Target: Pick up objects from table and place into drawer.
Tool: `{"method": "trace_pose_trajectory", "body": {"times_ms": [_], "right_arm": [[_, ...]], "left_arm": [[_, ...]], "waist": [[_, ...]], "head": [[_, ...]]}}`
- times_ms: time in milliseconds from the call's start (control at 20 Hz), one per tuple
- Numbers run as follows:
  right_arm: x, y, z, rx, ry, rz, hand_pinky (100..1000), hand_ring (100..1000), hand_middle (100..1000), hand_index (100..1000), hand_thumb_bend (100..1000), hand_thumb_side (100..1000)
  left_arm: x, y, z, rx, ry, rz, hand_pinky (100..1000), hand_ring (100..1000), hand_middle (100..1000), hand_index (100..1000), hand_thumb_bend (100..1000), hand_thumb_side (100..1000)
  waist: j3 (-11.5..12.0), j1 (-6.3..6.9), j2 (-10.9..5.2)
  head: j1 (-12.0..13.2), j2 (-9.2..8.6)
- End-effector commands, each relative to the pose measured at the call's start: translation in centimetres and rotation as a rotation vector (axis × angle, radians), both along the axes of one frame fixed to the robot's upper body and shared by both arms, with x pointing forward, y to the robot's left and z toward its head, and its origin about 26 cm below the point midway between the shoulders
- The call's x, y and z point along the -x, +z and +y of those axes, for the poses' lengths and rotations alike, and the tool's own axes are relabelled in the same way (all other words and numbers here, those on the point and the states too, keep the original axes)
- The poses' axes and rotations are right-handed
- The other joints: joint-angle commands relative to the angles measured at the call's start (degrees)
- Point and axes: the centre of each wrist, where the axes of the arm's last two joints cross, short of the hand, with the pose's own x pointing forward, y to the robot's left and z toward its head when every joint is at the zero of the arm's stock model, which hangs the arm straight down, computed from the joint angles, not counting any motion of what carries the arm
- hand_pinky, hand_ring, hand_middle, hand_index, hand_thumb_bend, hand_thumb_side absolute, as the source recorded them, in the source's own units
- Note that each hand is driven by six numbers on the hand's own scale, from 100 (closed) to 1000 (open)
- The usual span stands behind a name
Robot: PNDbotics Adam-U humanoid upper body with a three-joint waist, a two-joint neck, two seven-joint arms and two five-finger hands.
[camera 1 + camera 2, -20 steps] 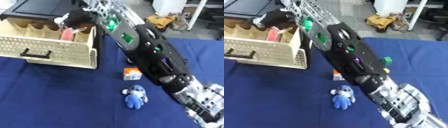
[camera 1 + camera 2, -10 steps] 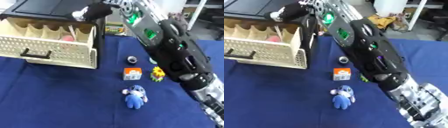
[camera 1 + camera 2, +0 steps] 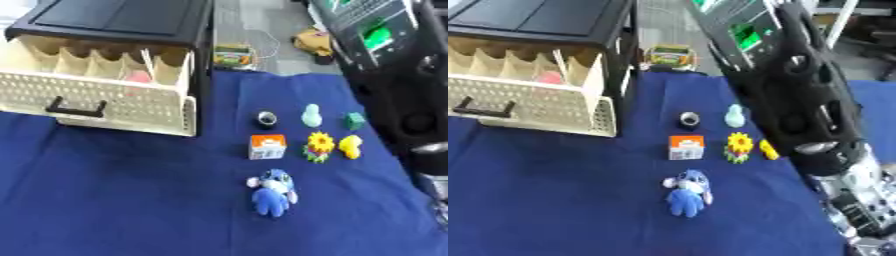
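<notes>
The cream lattice drawer (image 3: pixel 114 105) stands pulled open from a black cabinet (image 3: pixel 114 20) at the upper left, with a pink thing (image 3: pixel 136 77) in one of its compartments. On the blue cloth lie a small black ring (image 3: pixel 267 118), a mint-green figure (image 3: pixel 311 115), a green cube (image 3: pixel 354 120), an orange-and-white box (image 3: pixel 267 146), a sunflower toy (image 3: pixel 319 145), a yellow toy (image 3: pixel 350 146) and a blue plush (image 3: pixel 272 191). My right arm (image 3: pixel 798 90) rises along the right side and leaves the top of the view; its hand is hidden. My left hand does not show.
A yellow-green packet (image 3: pixel 231 55) lies on the floor beyond the table's far edge. The black arm covers the right part of the cloth, close beside the green cube and the yellow toy.
My right hand was over the open drawer a second ago. It has drawn back up and to the right, out of view, uncovering the toys beside the box.
</notes>
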Motion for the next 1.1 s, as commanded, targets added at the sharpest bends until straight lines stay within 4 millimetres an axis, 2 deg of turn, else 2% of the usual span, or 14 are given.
{"method": "trace_pose_trajectory", "body": {"times_ms": [50,150,300,400,550,600,650,700,750,900,950,1000,1050,1100], "right_arm": [[3.6,1.1,-2.5,-0.057,0.037,-0.094,654,723,709,843,464,720],[4.9,0.7,-3.7,-0.079,0.070,-0.105,659,723,707,840,400,720],[4.8,-0.1,-5.7,-0.125,0.095,-0.109,663,719,694,828,275,741],[4.4,-0.8,-6.9,-0.155,0.105,-0.112,671,719,691,822,241,763],[4.0,-1.7,-8.2,-0.197,0.111,-0.112,677,720,690,824,220,772],[3.9,-1.8,-8.5,-0.208,0.114,-0.114,684,718,682,810,123,707],[3.8,-2.1,-9.2,-0.240,0.120,-0.133,683,716,679,803,100,657],[3.6,-2.4,-9.8,-0.273,0.135,-0.157,698,714,675,792,100,578],[3.5,-2.8,-10.4,-0.303,0.152,-0.181,699,714,675,792,100,579],[3.2,-3.8,-11.6,-0.388,0.161,-0.226,693,698,661,785,100,605],[3.1,-4.3,-12.1,-0.426,0.146,-0.245,689,694,654,780,100,592],[3.0,-4.8,-12.7,-0.460,0.130,-0.262,680,685,635,758,100,463],[2.9,-5.4,-13.2,-0.490,0.109,-0.278,678,683,631,756,100,410],[2.8,-6.0,-13.8,-0.509,0.084,-0.287,681,686,632,758,100,415]], "left_arm": [[0.6,0.9,0.6,-0.045,0.023,-0.016,100,100,100,776,335,920],[0.6,0.9,0.6,-0.056,0.023,-0.008,100,100,100,782,311,930],[0.6,0.9,0.6,-0.084,0.013,0.004,100,100,131,794,208,958],[0.6,0.9,0.6,-0.099,0.003,0.014,126,100,165,801,132,992],[0.6,0.9,0.6,-0.108,-0.008,0.022,153,100,184,802,113,1000],[0.6,1.0,0.6,-0.111,-0.011,0.022,302,100,279,829,119,1000],[0.6,1.0,0.6,-0.127,-0.023,0.024,325,100,291,833,116,1000],[0.6,1.0,0.6,-0.145,-0.034,0.026,411,105,347,846,100,1000],[0.6,1.0,0.6,-0.166,-0.046,0.027,421,117,354,846,100,1000],[0.7,1.2,0.6,-0.220,-0.069,0.032,582,250,430,842,100,982],[0.7,1.3,0.6,-0.247,-0.072,0.034,593,262,440,843,100,981],[0.8,1.4,0.6,-0.277,-0.074,0.038,596,277,456,856,100,969],[0.8,1.4,0.7,-0.311,-0.075,0.048,584,274,454,861,100,984],[0.8,1.4,0.7,-0.345,-0.071,0.072,561,275,450,851,100,1000]], "waist": [[-0.47,0.58,-1.35],[-0.95,0.83,-1.38],[-1.45,1.22,-1.33],[-1.70,1.53,-1.26],[-1.83,1.80,-1.20],[-1.87,1.87,-1.19],[-2.13,2.08,-1.16],[-2.30,2.23,-1.14],[-2.45,2.35,-1.13],[-2.83,2.62,-1.04],[-3.04,2.75,-0.98],[-3.21,2.86,-0.89],[-3.36,2.97,-0.78],[-3.51,3.12,-0.69]], "head": [[0.83,0.50],[1.30,0.60],[1.98,0.69],[2.37,0.80],[2.49,0.93],[2.51,0.93],[2.63,0.90],[2.69,0.87],[2.73,0.86],[2.82,0.80],[3.00,0.78],[3.11,0.72],[3.16,0.63],[3.19,0.60]]}}
